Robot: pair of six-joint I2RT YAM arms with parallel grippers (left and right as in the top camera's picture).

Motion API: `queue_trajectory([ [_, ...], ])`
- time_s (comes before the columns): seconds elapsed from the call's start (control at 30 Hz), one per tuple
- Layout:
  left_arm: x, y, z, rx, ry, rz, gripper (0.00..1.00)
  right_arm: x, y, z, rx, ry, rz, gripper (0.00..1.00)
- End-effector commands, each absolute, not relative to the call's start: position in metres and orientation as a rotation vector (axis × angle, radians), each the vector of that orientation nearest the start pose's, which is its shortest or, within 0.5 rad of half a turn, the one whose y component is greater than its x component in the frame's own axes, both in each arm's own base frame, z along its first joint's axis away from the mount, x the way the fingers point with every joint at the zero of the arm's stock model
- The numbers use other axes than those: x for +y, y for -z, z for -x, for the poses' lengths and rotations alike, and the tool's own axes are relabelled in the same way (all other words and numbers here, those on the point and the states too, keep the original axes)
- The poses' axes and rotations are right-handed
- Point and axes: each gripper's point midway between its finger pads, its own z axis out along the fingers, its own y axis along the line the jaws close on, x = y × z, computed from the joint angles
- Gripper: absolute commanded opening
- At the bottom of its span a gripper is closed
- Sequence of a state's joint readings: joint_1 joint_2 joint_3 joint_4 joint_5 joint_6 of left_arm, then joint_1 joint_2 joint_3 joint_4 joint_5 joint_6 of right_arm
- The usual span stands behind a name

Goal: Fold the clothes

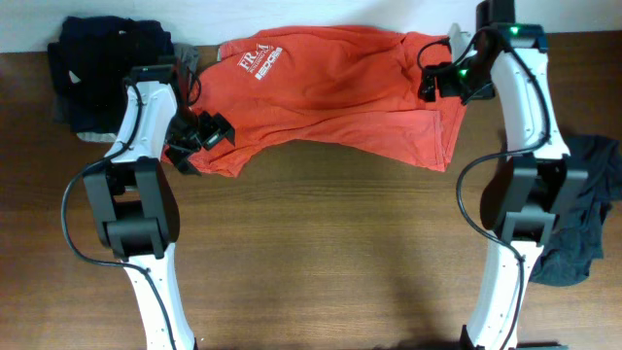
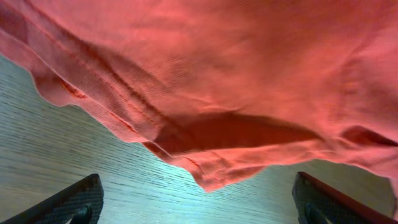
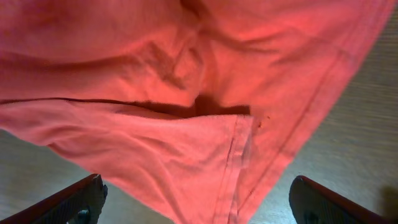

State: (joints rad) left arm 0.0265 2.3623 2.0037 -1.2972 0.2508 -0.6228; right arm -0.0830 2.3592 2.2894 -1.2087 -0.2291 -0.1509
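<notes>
The clothes, a red-orange T-shirt [image 1: 330, 87] with white lettering [image 1: 260, 53], lie spread sideways across the back of the wooden table [image 1: 330, 233], partly doubled over at the right end. My left gripper [image 1: 206, 131] sits at the shirt's lower left edge. Seen from the left wrist, it [image 2: 198, 190] is open, and the shirt's hem [image 2: 217, 174] hangs just ahead of the fingers over bare table. My right gripper [image 1: 442, 80] hovers at the shirt's right end. It [image 3: 198, 190] is open too, and a layered seam [image 3: 233, 168] runs down into the gap between its fingers, not pinched.
A pile of navy and grey garments [image 1: 97, 58] lies at the back left corner, close to my left arm. A charcoal-black garment [image 1: 583, 214] is crumpled at the right edge beside my right arm's base.
</notes>
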Motion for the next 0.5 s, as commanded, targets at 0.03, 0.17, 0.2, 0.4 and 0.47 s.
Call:
queue_trajectory([
  [0.03,-0.031,-0.010,-0.422,3.147,0.325,1.133,0.98,0.009,-0.079,-0.530,2.852,-0.286,0.205,0.99],
  [0.17,-0.031,-0.003,-0.415,3.168,0.316,1.145,0.99,0.011,-0.062,-0.534,2.862,-0.286,0.225,0.99],
  [0.2,-0.031,-0.003,-0.415,3.169,0.315,1.145,0.99,0.011,-0.060,-0.535,2.860,-0.286,0.227,0.99],
  [0.4,-0.031,-0.002,-0.418,3.157,0.321,1.138,0.99,0.011,-0.037,-0.543,2.864,-0.288,0.232,0.99],
  [0.47,-0.031,-0.002,-0.419,3.153,0.322,1.135,0.99,0.011,-0.031,-0.544,2.864,-0.292,0.232,1.00],
])
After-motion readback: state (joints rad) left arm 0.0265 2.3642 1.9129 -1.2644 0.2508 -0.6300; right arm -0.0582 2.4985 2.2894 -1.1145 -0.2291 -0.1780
